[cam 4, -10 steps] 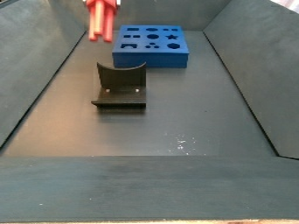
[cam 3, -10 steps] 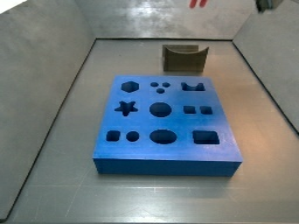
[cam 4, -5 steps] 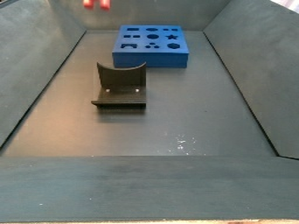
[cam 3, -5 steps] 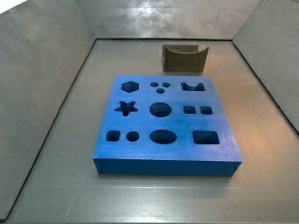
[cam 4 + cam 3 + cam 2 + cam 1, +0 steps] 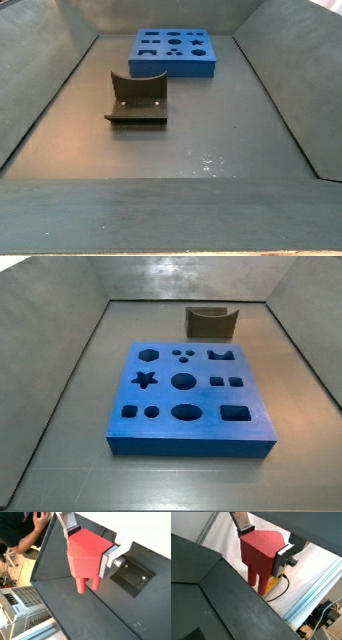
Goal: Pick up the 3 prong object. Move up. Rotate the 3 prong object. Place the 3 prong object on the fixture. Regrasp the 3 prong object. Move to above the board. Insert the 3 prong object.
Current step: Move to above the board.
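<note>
Background stuff only: a person in a dark top (image 5: 28,533) was sitting off past the edge of the dark enclosure wall (image 5: 57,562), with a white wire rack (image 5: 23,603) near them. A black cable (image 5: 272,585) hung against a white sheet (image 5: 308,572). The grey floor (image 5: 201,150) had some pale specks (image 5: 207,162).

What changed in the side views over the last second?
The claw carried the 3 prong object upward out of both side views; both wrist views show it clamped between the fingers. The fixture and the board stayed put.
</note>
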Robot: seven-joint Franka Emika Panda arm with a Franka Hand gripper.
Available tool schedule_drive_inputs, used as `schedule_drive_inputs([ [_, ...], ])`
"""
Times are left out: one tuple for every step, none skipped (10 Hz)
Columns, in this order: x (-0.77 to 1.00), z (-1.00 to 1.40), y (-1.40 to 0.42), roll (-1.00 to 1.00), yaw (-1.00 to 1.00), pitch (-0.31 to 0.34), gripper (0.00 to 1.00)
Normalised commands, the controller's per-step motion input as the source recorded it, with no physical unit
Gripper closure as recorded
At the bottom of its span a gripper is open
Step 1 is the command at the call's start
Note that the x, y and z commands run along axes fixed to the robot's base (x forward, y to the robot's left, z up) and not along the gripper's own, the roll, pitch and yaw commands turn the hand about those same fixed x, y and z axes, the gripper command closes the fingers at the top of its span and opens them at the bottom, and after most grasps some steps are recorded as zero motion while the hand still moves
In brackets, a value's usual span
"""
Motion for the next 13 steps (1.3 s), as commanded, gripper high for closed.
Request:
schedule_drive_inputs([
  [0.03,0.75,-0.03,-0.05,0.11,0.079,1.00],
  [0.02,0.56,-0.03,-0.05,0.09,0.077,1.00],
  [0.02,0.47,-0.02,-0.06,0.09,0.076,1.00],
  [0.02,0.27,-0.02,-0.06,0.08,0.080,1.00],
  [-0.63,-0.15,-1.00,-1.00,-0.14,0.079,1.00],
  [-0.64,-0.16,-1.00,-1.00,-0.14,0.071,1.00],
  [-0.68,-0.16,-1.00,-1.00,-0.14,0.063,1.00],
  [-0.69,-0.17,-1.00,-1.00,-0.14,0.058,1.00],
  [-0.70,-0.17,-1.00,-1.00,-0.14,0.059,1.00],
  [-0.73,-0.16,-1.00,-1.00,-0.14,0.063,1.00],
  [-0.74,-0.17,-1.00,-1.00,-0.13,0.063,1.00],
  [-0.77,-0.16,-1.00,-1.00,-0.13,0.062,1.00],
  [-0.72,-0.14,-0.88,-1.00,-0.12,0.057,1.00],
])
